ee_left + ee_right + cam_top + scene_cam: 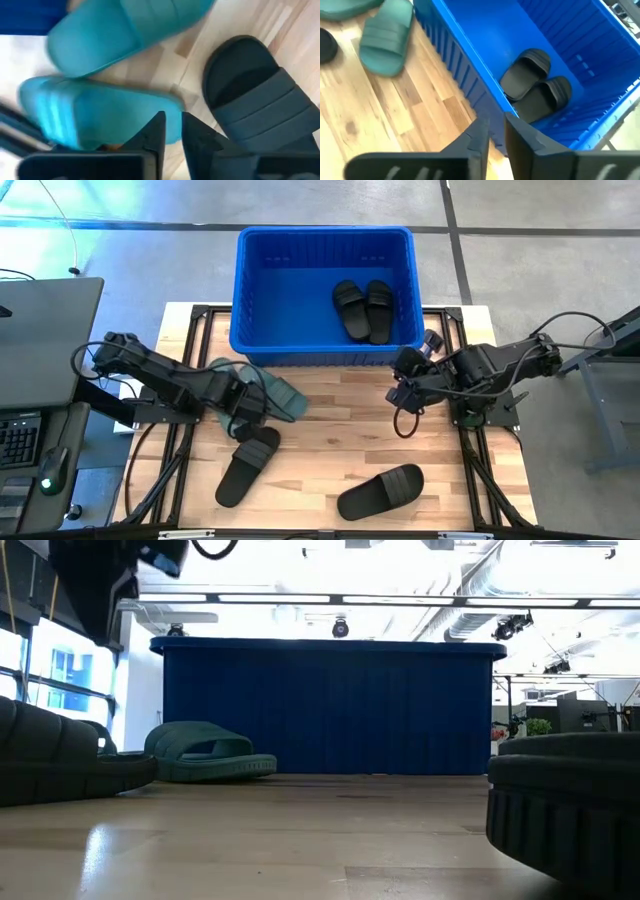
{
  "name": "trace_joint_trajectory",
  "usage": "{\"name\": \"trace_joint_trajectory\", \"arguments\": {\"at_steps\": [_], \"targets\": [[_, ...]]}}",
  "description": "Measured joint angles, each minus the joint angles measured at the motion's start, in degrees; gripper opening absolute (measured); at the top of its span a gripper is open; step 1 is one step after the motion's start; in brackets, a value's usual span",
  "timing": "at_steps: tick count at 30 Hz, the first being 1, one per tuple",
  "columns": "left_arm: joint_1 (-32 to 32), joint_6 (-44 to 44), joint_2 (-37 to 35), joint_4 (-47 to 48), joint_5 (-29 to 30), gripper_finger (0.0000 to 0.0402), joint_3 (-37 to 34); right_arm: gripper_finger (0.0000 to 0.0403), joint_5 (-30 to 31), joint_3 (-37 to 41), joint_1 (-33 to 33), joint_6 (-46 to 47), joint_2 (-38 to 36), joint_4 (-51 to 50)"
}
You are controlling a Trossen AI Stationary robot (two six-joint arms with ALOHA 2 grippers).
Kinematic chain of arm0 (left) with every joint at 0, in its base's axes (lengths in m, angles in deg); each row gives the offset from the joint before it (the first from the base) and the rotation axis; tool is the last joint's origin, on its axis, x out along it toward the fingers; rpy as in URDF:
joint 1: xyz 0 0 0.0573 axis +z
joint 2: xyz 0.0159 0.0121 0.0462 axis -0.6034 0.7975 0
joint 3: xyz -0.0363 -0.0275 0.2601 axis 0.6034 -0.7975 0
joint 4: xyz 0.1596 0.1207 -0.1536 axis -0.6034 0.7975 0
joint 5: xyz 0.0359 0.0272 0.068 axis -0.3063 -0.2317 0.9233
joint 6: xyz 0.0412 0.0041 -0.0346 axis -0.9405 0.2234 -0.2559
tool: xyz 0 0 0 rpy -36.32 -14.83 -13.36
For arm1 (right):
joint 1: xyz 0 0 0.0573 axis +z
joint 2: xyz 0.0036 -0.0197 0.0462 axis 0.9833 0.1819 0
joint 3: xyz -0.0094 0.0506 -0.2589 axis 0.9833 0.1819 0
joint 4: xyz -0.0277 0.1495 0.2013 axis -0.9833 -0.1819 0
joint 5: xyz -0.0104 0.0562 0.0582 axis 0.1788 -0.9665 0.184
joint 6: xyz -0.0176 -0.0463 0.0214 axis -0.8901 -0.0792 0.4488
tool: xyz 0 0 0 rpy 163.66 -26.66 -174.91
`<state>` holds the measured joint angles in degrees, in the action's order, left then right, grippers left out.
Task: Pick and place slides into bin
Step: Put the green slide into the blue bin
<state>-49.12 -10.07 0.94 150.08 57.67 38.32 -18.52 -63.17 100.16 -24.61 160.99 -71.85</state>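
Your worktop is pale wood, and the bin sits at its far edge, between the two arms. You can count one bin and six slides: four black, two green.

Two black slides lie side by side inside the bin, toward its right half: one and its neighbour, touching. That leaves the bin's left half bare blue floor.

On the worktop, two green slides lie together just in front of the bin's near-left corner. A black slide lies near the left front, and another black slide lies near the front edge, toward the middle. Between this last one and the bin's near wall the wood lies bare.

Your left gripper hangs over the green pair, beside the black slide, its fingers nearly pressed together and holding nothing. Your right gripper hangs by the bin's near-right corner, close to the rim, its fingers likewise drawn almost together and empty.
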Motion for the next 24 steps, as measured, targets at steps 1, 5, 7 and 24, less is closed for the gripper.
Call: {"name": "trace_joint_trajectory", "arguments": {"at_steps": [1, 5, 7, 24], "targets": [[0.0, -0.1, 0.0, -2.1, -0.3, 0.0068, -1.1, 0.0059, 0.0, 0.0, 0.0, -0.1, 0.0, 0.5], [0.0, -0.2, 0.0, -12.4, -1.3, 0.0119, -4.3, 0.0085, 0.2, 0.0, 0.0, -1.4, 0.0, 1.8], [0.0, -0.4, 0.0, -18.6, -0.3, 0.0145, -6.1, 0.0095, 0.2, 0.0, 0.0, -1.4, 0.0, 2.5], [4.9, -2.6, -4.6, -34.6, 2.6, 0.0217, -21.1, 0.0115, -0.4, 0.0, 0.0, -1.1, 0.0, 3.0]]}}
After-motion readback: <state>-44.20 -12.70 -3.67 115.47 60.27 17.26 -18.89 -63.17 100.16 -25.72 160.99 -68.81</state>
